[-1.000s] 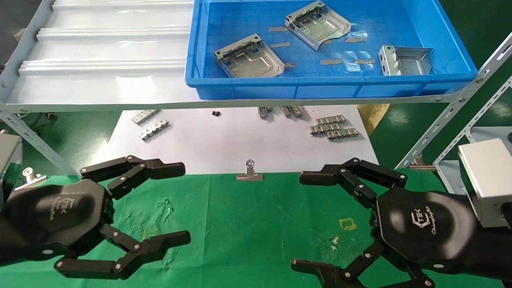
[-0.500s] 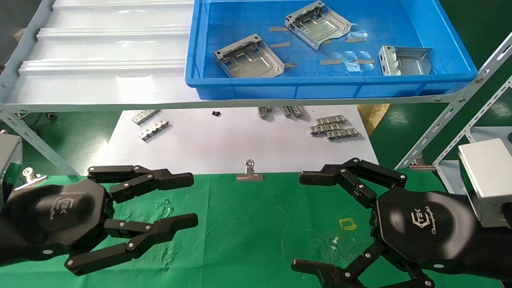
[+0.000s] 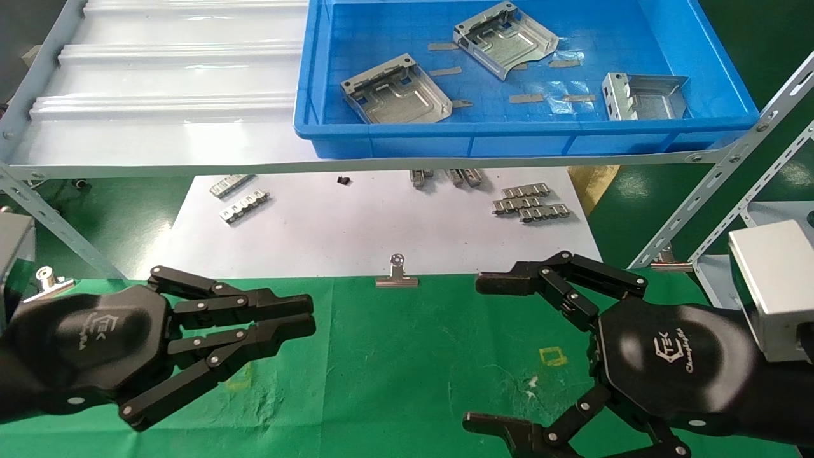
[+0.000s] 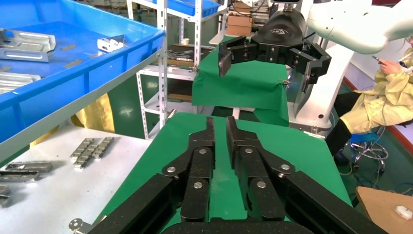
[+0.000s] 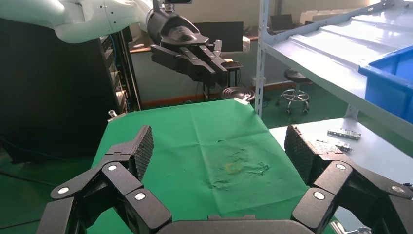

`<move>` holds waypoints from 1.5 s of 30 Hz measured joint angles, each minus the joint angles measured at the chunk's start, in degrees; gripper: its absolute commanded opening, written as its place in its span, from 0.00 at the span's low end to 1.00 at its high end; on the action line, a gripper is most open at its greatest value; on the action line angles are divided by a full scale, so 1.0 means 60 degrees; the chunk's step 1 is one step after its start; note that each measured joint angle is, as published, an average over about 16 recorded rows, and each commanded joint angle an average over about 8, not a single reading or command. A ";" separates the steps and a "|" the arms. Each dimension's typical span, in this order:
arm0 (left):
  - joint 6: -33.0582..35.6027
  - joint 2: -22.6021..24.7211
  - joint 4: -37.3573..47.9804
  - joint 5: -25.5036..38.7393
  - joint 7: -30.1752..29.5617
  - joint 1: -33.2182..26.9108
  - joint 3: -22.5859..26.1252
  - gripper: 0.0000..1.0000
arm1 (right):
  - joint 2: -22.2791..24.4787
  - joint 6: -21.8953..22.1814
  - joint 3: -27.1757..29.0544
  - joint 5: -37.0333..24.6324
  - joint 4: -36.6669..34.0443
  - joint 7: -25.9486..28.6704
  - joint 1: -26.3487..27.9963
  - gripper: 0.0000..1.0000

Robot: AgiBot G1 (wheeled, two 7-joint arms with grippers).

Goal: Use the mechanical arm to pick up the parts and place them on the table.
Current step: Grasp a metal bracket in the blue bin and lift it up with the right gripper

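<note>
Three silvery stamped metal parts lie in the blue tray (image 3: 509,145) on the shelf: one at the left (image 3: 397,95), one at the back (image 3: 505,39), one at the right (image 3: 643,97). My left gripper (image 3: 308,315) hovers over the left of the green cloth table (image 3: 394,369), shut and empty; its wrist view shows the fingers (image 4: 207,141) nearly together. My right gripper (image 3: 478,353) hovers over the right of the table, open and empty, with its pads (image 5: 143,146) wide apart. Both grippers are well short of the tray.
A white sheet (image 3: 381,229) beyond the cloth holds small ridged strips (image 3: 528,202) and more at the left (image 3: 241,203). A binder clip (image 3: 397,275) pins the cloth's far edge. Slanted shelf bars (image 3: 718,203) stand at the right, and a white corrugated shelf (image 3: 159,95) lies left of the tray.
My left gripper's fingers have closed from wide open to shut, with nothing between them. The right gripper and the parts have not moved.
</note>
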 measured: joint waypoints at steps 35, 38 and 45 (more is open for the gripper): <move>0.0000 0.0000 0.0000 0.0000 0.0000 0.0000 0.0000 1.00 | -0.5914 0.5551 -0.3310 -0.6709 -1.0685 0.0657 0.8499 0.00; 0.0000 0.0000 0.0000 0.0000 0.0000 0.0000 0.0001 1.00 | -0.6302 0.5972 -0.3448 -0.6930 -1.1125 0.0604 0.8628 0.00; 0.0000 0.0000 0.0000 0.0000 0.0000 0.0000 0.0001 1.00 | -0.6838 0.6552 -0.3627 -0.7178 -1.1603 0.0569 0.8705 0.00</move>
